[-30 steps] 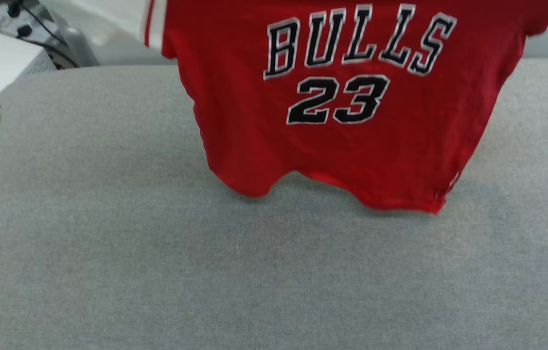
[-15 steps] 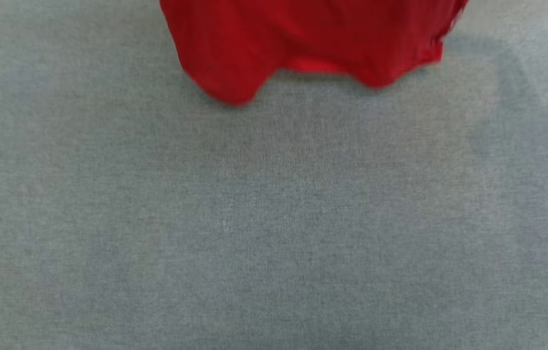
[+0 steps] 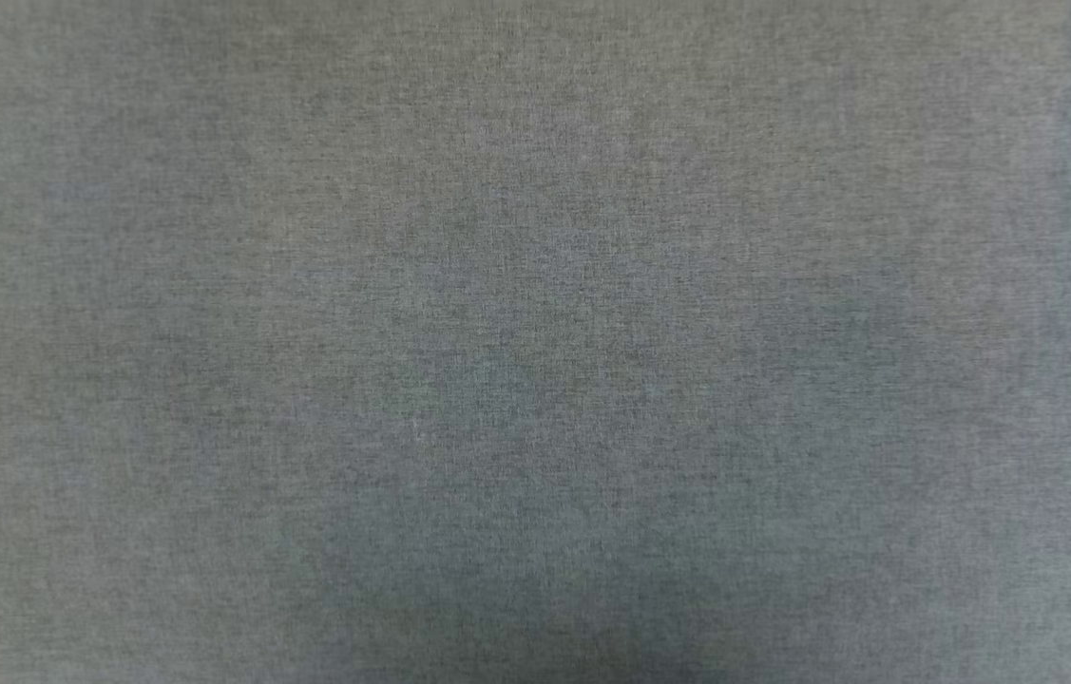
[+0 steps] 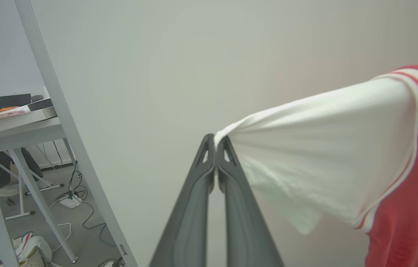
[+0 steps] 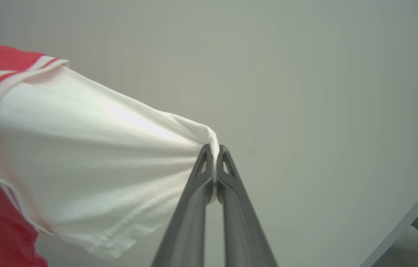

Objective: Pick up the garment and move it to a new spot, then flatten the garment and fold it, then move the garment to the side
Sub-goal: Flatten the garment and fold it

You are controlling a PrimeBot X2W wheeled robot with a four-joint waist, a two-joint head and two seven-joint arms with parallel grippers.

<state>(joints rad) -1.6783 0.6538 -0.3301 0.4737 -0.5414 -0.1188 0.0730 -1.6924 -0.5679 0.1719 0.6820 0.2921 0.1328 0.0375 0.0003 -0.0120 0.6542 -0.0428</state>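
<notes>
Left wrist view has the left gripper [image 4: 216, 142] pinched tight on the tip of one white sleeve [image 4: 323, 155], and the right gripper [image 5: 214, 152] is clamped the same way on the other sleeve [image 5: 82, 155]. Held by both sleeve ends and drawn apart, the garment [image 4: 416, 207] hangs spread between the arms before a pale wall [image 4: 194, 55], I'd guess to open it wide before laying it down. Beneath, the grey cloth surface [image 3: 535, 342] in the head view looks the likely landing spot.
</notes>
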